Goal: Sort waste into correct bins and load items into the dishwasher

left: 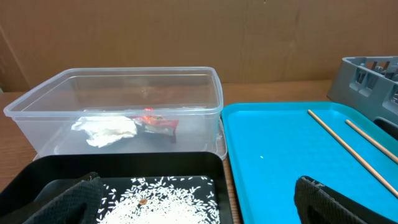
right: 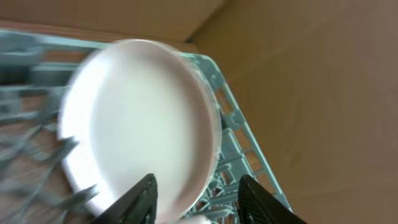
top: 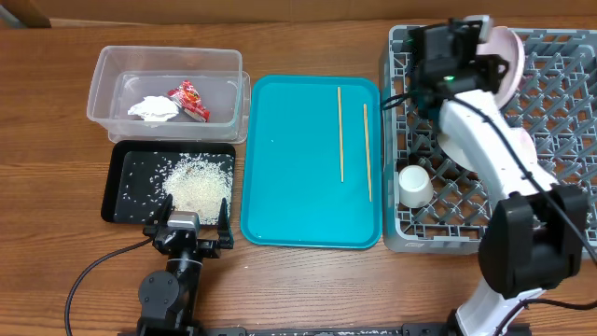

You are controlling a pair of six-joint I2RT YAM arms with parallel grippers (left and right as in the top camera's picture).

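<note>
The clear tub [top: 112, 79] holds the white napkin [top: 152, 108] and the red wrapper [top: 190, 99]; both also show in the left wrist view, the napkin [left: 106, 130] beside the wrapper [left: 158, 123]. The black tray [top: 126, 201] holds the rice [top: 198, 182]. My left gripper [top: 187, 229] is open and empty at the tray's front edge, over the rice [left: 161, 199]. Two chopsticks [top: 340, 131] lie on the teal tray [top: 289, 177]. In the grey rack [top: 560, 112] a pale bowl [top: 508, 58] stands on edge and a white cup [top: 415, 187] sits at the front left. My right gripper [right: 199, 193] is open, its fingers either side of the bowl's [right: 137, 118] lower rim.
The right arm [top: 485, 149] lies across the rack's left half and hides part of another pale dish [top: 528, 142] there. The rack's corner [left: 367, 78] shows to the right of the teal tray [left: 280, 149]. Bare wooden table runs along the front.
</note>
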